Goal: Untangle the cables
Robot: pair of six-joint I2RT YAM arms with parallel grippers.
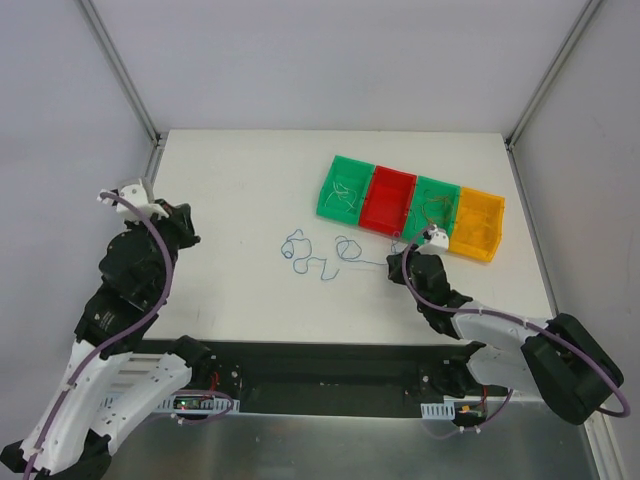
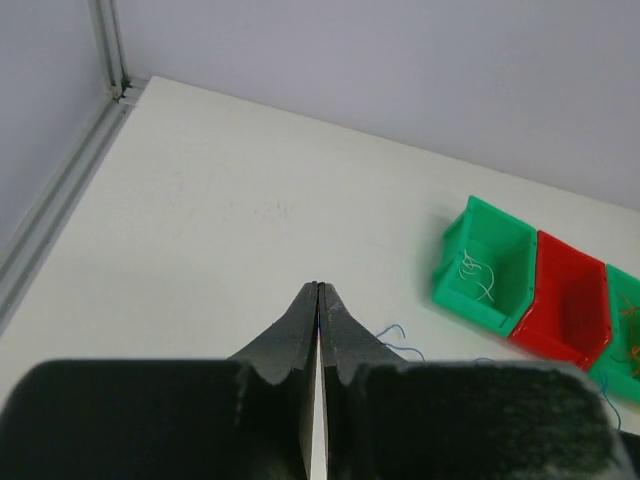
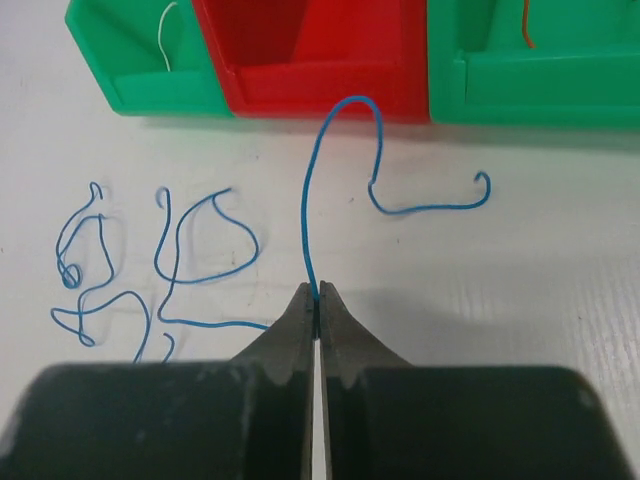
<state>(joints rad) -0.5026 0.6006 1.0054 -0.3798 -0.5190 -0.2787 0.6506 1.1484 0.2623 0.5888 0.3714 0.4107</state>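
Note:
A thin blue cable (image 1: 320, 262) lies in loose loops on the white table, left of my right gripper (image 1: 398, 258). In the right wrist view the right gripper (image 3: 317, 292) is shut on one strand of the blue cable (image 3: 305, 215), which arches up toward the red bin and curls away to the right. More loops lie to the left on the table. My left gripper (image 1: 190, 228) is shut and holds nothing I can see, far left of the cable. In its wrist view (image 2: 318, 290) a bit of blue cable (image 2: 398, 330) shows beside the fingers.
A row of bins stands at the back right: green (image 1: 330, 205), red (image 1: 392, 222), green (image 1: 432, 185), orange (image 1: 478, 250). The left green bin holds white strands (image 2: 478, 272). The second green bin holds an orange strand (image 3: 527, 30). Metal frame posts stand at the table's far corners.

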